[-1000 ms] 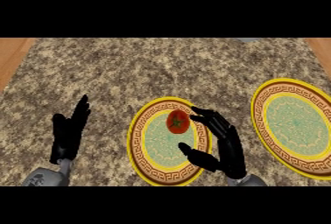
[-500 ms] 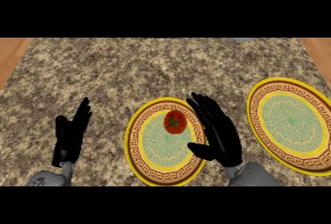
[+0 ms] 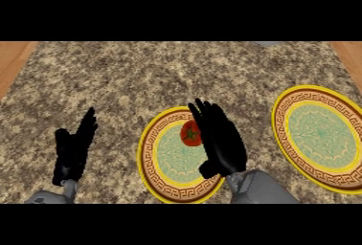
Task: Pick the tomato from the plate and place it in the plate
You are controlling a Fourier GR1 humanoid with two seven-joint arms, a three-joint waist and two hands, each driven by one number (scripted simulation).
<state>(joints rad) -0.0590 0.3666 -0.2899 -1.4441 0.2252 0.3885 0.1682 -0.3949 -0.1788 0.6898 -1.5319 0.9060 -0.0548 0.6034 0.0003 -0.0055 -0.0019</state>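
Lying on the near plate [image 3: 157, 158], the tomato [image 3: 190, 133] sits in the upper right part of this plate, on the pale green inner field close to the patterned border. It is red with a small dark green stem mark on top. The right hand [image 3: 220, 143] is over the right side of the same plate, just beside the tomato, and its black shape covers the tomato's right edge. The fingers [image 3: 206, 115] of this hand are straight and close to each other, pointing away from the robot toward the top of the view; they are not curled around the tomato, and I cannot tell if the hand touches it or is only above it. The thumb is seen low at the left side of the hand, over the plate. The grey forearm [image 3: 258, 187] comes in from the lower edge. The left hand [image 3: 72, 153] rests at the lower left on the counter [image 3: 141, 76], well apart from both plates, with fingers straight and up, holding nothing. The far plate [image 3: 318, 136] is at the right side of the view, apart from the near plate, and nothing lies on it. Both plates are round with a yellow rim, a brown band with a key pattern and a green centre. The counter is speckled stone, and a strip of wood shows at the 2 upper corners.
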